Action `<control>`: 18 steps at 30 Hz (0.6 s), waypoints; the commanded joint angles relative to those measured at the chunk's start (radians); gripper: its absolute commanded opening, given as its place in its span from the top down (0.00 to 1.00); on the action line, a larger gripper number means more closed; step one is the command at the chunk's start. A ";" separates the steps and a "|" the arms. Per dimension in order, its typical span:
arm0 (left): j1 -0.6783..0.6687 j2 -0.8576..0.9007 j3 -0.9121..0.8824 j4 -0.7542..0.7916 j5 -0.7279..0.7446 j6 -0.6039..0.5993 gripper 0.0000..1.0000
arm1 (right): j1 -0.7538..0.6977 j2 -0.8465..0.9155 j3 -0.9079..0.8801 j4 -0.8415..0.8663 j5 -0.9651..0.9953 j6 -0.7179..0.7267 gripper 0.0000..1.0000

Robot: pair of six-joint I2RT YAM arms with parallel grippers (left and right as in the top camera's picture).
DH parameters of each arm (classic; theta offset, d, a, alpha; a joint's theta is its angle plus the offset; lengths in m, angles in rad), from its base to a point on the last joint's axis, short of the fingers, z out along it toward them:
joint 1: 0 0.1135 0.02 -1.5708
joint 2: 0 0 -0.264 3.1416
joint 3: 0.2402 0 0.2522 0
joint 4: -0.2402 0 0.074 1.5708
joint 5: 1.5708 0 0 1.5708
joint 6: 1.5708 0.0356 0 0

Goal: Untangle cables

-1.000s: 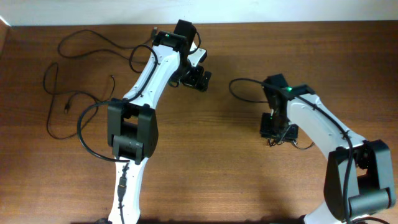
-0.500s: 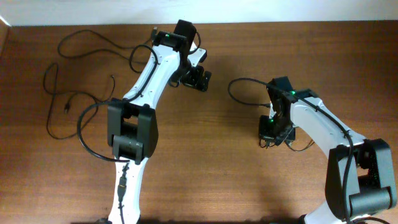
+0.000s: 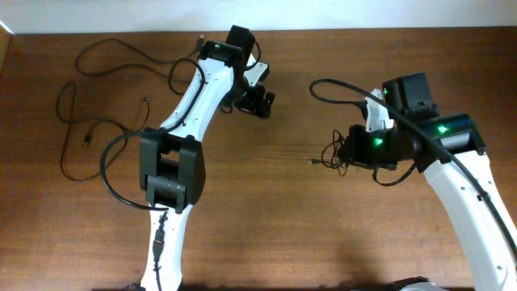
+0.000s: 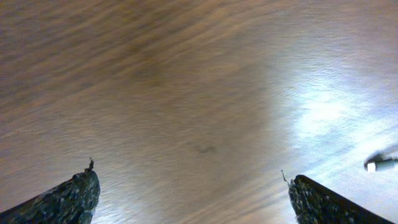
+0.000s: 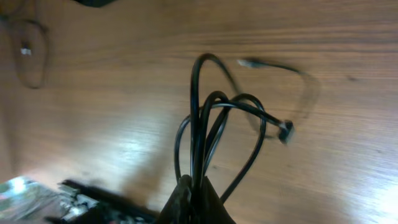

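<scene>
My right gripper (image 5: 196, 186) is shut on a small bunch of thin black cables (image 5: 211, 118) and holds it up above the wooden table. The loops hang free, with a small plug (image 5: 286, 132) at one end. In the overhead view the bunch (image 3: 331, 153) shows just left of the raised right gripper (image 3: 349, 155). More thin cables (image 3: 121, 50) lie loose and wavy at the far left of the table, one with a plug (image 3: 146, 101). My left gripper (image 3: 260, 103) is open and empty near the table's back middle; in its wrist view the fingers (image 4: 193, 199) frame bare wood.
The right arm's own thicker black cable (image 3: 339, 87) loops over the table behind the right gripper. A long loose cord (image 3: 69, 129) curves along the left edge. A small bright plug end (image 4: 379, 164) shows at the right of the left wrist view.
My right arm has risen towards the overhead camera and lifted the cable bunch off the table, shifting it slightly left. The left arm has not moved.
</scene>
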 commanded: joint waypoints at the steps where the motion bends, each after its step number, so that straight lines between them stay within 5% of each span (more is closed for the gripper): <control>1: -0.004 -0.034 -0.006 -0.065 0.289 0.005 0.01 | 0.001 0.006 0.003 0.053 -0.236 0.026 0.96; 9: -0.090 -0.033 -0.011 -0.153 0.637 0.005 0.01 | 0.000 0.006 0.003 0.139 -0.265 0.136 0.96; 11: -0.101 -0.033 -0.011 -0.139 0.629 -0.046 0.02 | 0.000 0.006 0.003 0.163 -0.273 0.159 0.96; 13: -0.102 -0.033 -0.011 -0.123 0.629 -0.129 0.21 | -0.001 0.006 0.003 0.227 -0.346 0.192 0.96; 15: -0.103 -0.033 -0.011 -0.129 0.631 -0.128 0.24 | -0.001 0.006 0.003 0.287 -0.405 0.198 0.96; 18: -0.103 -0.033 -0.011 -0.137 0.632 -0.128 0.46 | -0.001 0.006 0.003 0.332 -0.411 0.207 0.96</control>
